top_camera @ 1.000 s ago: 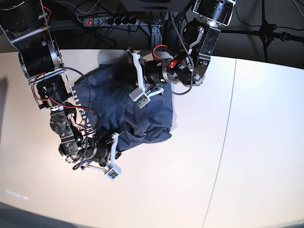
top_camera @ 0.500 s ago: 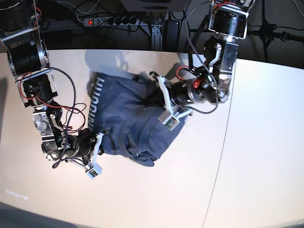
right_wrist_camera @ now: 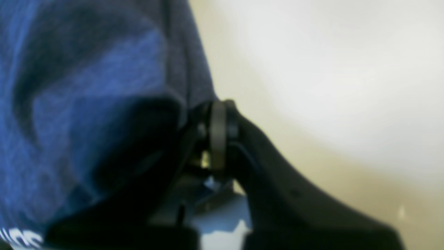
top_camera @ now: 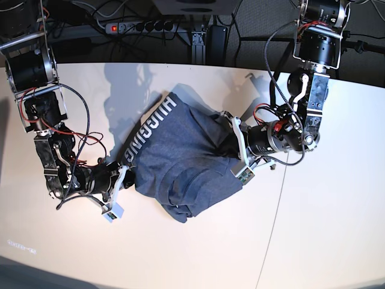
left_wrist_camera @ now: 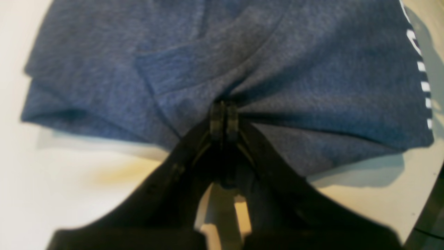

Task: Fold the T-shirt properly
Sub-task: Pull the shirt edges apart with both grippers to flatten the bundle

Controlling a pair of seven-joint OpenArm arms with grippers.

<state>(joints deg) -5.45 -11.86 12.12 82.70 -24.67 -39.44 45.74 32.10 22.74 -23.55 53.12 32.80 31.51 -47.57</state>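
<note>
The dark blue-grey T-shirt lies bunched and partly stretched across the middle of the white table, with its white lettering showing along the left edge. My left gripper is shut on a pinch of the shirt's right side; the left wrist view shows creases in the T-shirt running into the left gripper. My right gripper is shut on the shirt's lower left edge. In the right wrist view the T-shirt drapes over one side of the right gripper.
A table seam runs down the white tabletop and passes under the left arm. A power strip and cables lie behind the table's far edge. Loose red and black wires hang off the right arm.
The two arms have pulled apart, the left arm toward the view's right and the right arm toward its left. The shirt has spread out and turned, and more lettering shows.
</note>
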